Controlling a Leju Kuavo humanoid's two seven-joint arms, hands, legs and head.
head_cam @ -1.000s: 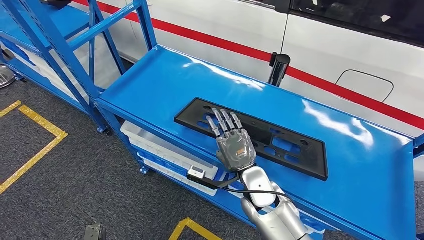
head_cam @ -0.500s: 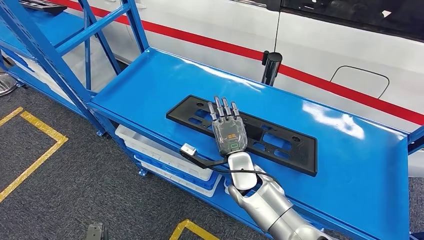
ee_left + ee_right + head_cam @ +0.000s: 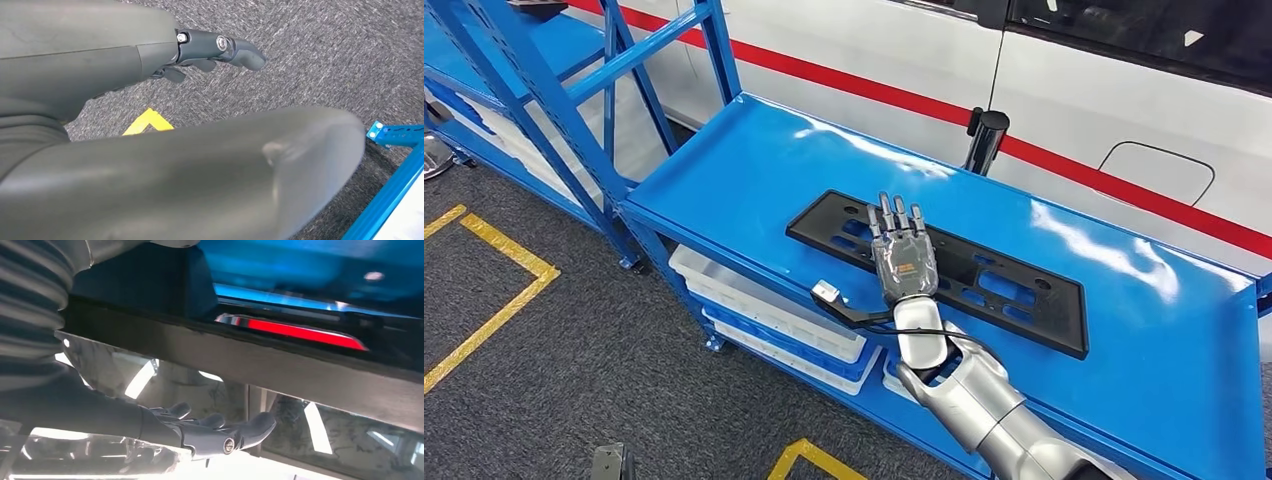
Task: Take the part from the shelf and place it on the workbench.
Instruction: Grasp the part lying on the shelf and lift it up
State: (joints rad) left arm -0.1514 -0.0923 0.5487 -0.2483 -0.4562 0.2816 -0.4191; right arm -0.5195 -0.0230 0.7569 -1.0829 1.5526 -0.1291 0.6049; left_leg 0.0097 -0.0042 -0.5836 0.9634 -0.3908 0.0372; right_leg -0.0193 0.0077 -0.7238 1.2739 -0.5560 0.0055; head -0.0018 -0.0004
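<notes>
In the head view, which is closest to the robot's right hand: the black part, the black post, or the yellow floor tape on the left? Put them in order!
From the right hand:
1. Black part: directly under the hand, held above the blue bench.
2. Black post: behind the bench, beside the white wall with the red stripe.
3. Yellow floor tape: far off on the grey carpet, at the left.

Vehicle workshop; blue steel racking (image 3: 544, 95); white car body (image 3: 1074, 90); yellow floor markings (image 3: 499, 270)
</notes>
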